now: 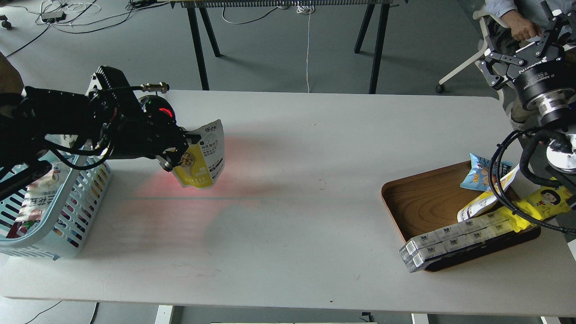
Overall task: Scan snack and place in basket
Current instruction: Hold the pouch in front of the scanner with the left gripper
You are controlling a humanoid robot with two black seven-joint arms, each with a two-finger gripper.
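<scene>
Left hand holds the snack up over the bench, beside the basket.

Nearest, on the right of the white bench, a wooden tray carries long grey-white boxes, a bright-yellow pack and a blue snack bag. At the left edge stands the basket, packets inside. Farther back, the left hand is clamped on the snack, which hangs tilted above a red glow on the bench, just right of the basket. Farthest, the right hand is raised, fingers apart, holding nothing.
</scene>
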